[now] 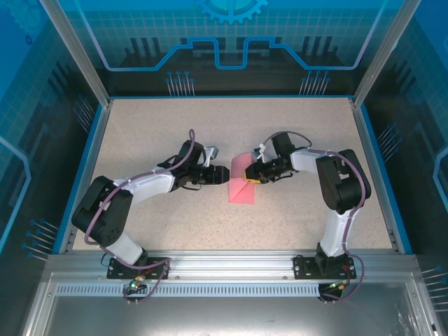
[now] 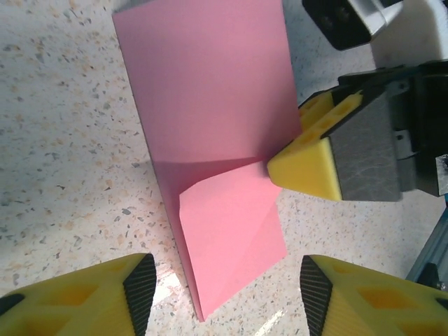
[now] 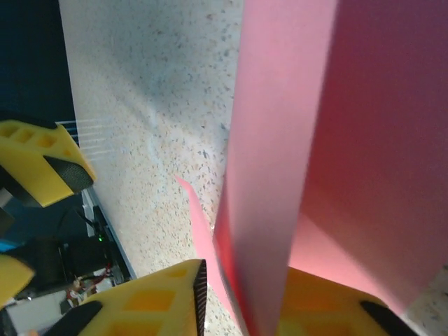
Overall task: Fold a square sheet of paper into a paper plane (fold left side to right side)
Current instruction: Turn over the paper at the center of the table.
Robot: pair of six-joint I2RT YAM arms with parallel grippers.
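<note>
The square sheet of paper (image 1: 242,189) is pink and lies mid-table, folded to a narrow oblong. In the left wrist view the sheet (image 2: 210,91) has a creased corner flap (image 2: 234,231) curling up off it. My right gripper (image 1: 253,174) comes in from the right. Its fingers (image 2: 302,157) pinch the sheet's right edge, and in its own view the gripper (image 3: 241,308) is shut on upturned pink layers (image 3: 280,175). My left gripper (image 1: 222,175) is at the sheet's left. It stands open (image 2: 227,294), with the sheet's near corner between its fingertips and touching neither. A paper plane is out of view.
The speckled beige tabletop (image 1: 161,133) is ringed by a blue rim (image 1: 227,97) and dark enclosure walls. The two arms' bases are bolted to the metal rail (image 1: 224,266) at the near edge. One of the left gripper's yellow fingers (image 3: 42,164) shows in the right wrist view.
</note>
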